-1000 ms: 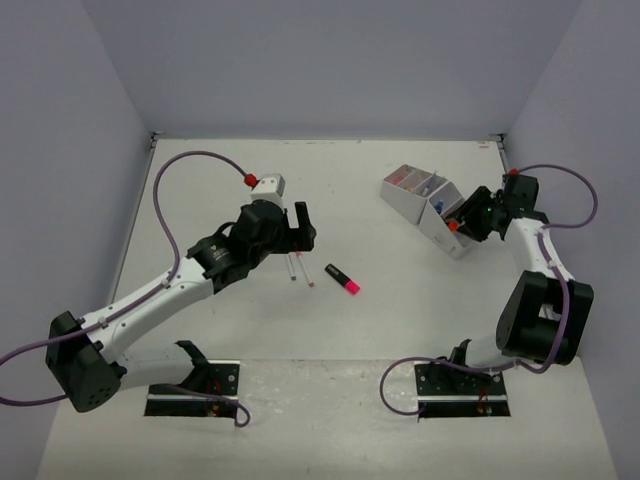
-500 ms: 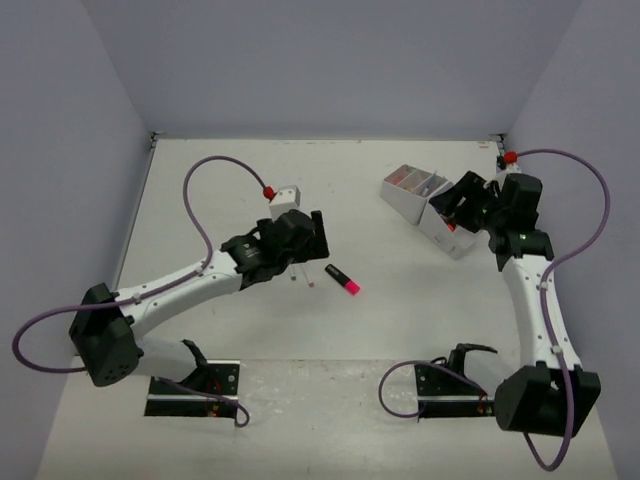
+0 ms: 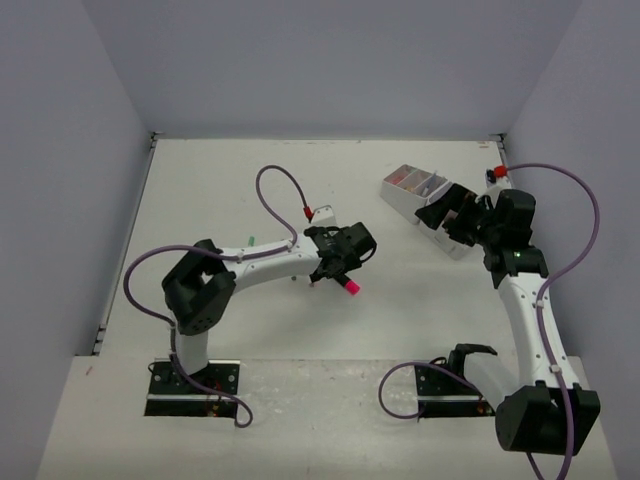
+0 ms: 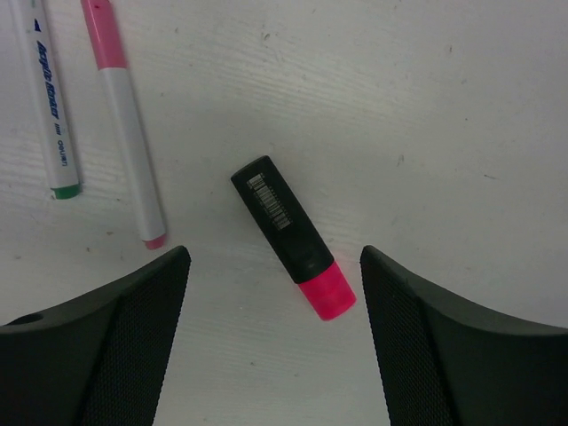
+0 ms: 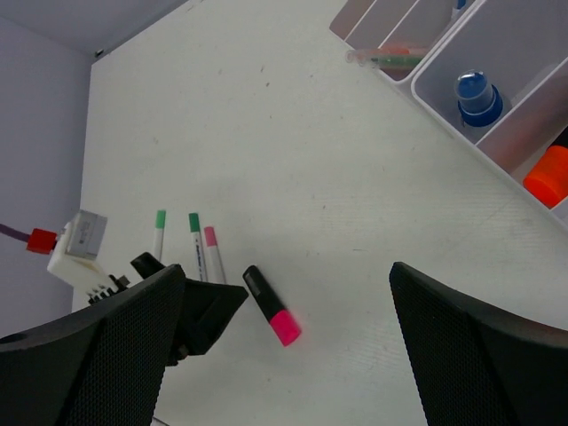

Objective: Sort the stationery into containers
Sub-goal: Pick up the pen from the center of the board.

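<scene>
Left end effector (image 4: pixel 273 251): one, jaws wide, a finger on each side of the marker, touching nothing.
Right end effector (image 5: pixel 287 269): one, jaws spread wide, empty, hanging just beside the organizers.
Black marker (image 4: pixel 288 232): one, pink-capped, lying flat on the bench (image 3: pixel 220 190) between the left fingers.
Loose pens: three, side by side near the marker; two green-capped pens (image 5: pixel 197 248), one pink-capped pen (image 5: pixel 216 262).
White organizers (image 3: pixel 402 200): two, several open compartments.
Inside them: one blue-capped bottle (image 5: pixel 477 96), one orange item (image 5: pixel 550 175), thin pens in a far compartment, number unclear.
</scene>
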`<move>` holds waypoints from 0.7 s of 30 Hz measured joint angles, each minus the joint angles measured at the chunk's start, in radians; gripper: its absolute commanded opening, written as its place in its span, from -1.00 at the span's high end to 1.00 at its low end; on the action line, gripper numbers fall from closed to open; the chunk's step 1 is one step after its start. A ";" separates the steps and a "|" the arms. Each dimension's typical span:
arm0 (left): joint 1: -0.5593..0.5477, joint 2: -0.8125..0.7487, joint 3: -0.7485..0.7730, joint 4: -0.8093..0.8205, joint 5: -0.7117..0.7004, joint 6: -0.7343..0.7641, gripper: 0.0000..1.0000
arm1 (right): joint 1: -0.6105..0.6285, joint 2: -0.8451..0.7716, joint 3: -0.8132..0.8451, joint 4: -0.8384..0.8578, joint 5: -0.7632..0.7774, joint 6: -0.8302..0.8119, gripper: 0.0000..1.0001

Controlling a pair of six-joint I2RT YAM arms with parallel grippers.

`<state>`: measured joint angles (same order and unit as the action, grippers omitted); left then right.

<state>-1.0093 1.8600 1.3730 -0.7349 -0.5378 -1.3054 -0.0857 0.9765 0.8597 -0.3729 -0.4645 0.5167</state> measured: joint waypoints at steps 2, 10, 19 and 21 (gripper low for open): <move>0.000 0.054 0.042 -0.024 0.009 -0.025 -0.38 | 0.000 -0.005 0.000 0.000 0.005 0.000 -0.97; 0.003 0.184 0.084 -0.054 0.060 -0.074 0.11 | 0.000 -0.087 -0.002 0.004 0.025 0.000 -0.97; 0.034 0.188 0.085 -0.017 0.097 -0.079 1.00 | 0.006 -0.106 -0.040 0.052 -0.016 0.008 -0.97; 0.043 0.182 0.076 0.005 0.104 -0.076 1.00 | 0.025 -0.119 -0.074 0.090 -0.051 0.016 -0.98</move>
<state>-0.9658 2.0422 1.4485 -0.7303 -0.4334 -1.3815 -0.0611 0.8571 0.7856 -0.2827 -0.5155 0.5326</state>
